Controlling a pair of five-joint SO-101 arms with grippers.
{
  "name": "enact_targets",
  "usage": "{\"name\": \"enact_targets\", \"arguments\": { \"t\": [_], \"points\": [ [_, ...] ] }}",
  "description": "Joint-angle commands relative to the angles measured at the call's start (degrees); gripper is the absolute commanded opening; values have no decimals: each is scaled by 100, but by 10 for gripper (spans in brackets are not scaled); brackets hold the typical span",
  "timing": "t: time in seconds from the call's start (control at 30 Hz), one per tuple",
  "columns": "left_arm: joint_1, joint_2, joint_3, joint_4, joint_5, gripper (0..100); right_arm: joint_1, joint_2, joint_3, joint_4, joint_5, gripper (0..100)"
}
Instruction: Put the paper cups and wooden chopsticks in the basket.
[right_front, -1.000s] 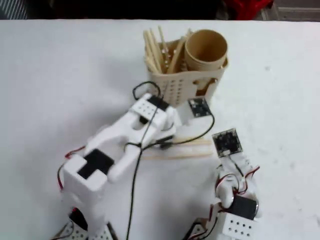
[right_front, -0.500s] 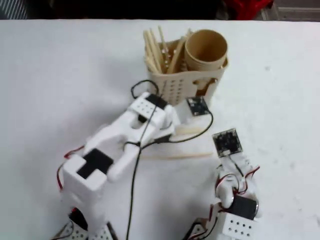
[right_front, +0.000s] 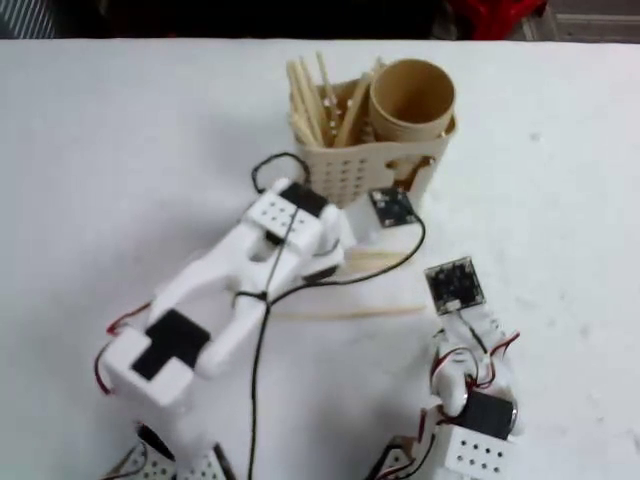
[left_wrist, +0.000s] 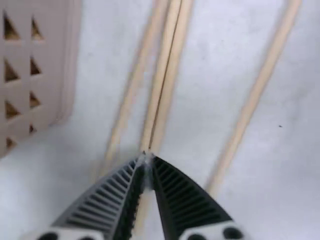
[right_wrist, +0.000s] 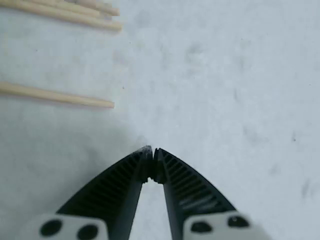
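Left claw (left_wrist: 145, 167) is shut above a chopstick pair (left_wrist: 165, 75) just beside the basket (left_wrist: 35, 75); we lose the pair's near ends under its fingers. Right claw (right_wrist: 152, 167) is pressed together with nothing in it, over the counter (right_wrist: 225, 75). One loose chopstick (right_front: 350, 312) lies flat on the counter, apart from the basket. A paper cup (right_front: 412, 95) and more sticks (right_front: 310, 100) stand in the basket.

surface: white table (right_front: 100, 130) | on it: basket (right_front: 350, 175); loose chopsticks (right_front: 380, 311) near basket's front
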Motion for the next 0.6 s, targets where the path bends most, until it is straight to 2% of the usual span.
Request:
{"name": "enact_targets", "arguments": {
  "t": [0.0,0.2,0.27,0.37,0.57],
  "points": [
    [-40,-497,88,-220,-9,27,4,31,53,-57,-9,18],
    [-92,101,-26,-1345,9,34,4,31,53,-57,-9,18],
    [-92,418,-264,-1547,18,73,4,31,53,-57,-9,18],
    [-92,892,-809,-1538,-26,146,4,31,53,-57,-9,18],
    [-92,1771,-1846,-958,-44,140,4,31,53,-57,-9,18]
  ]
}}
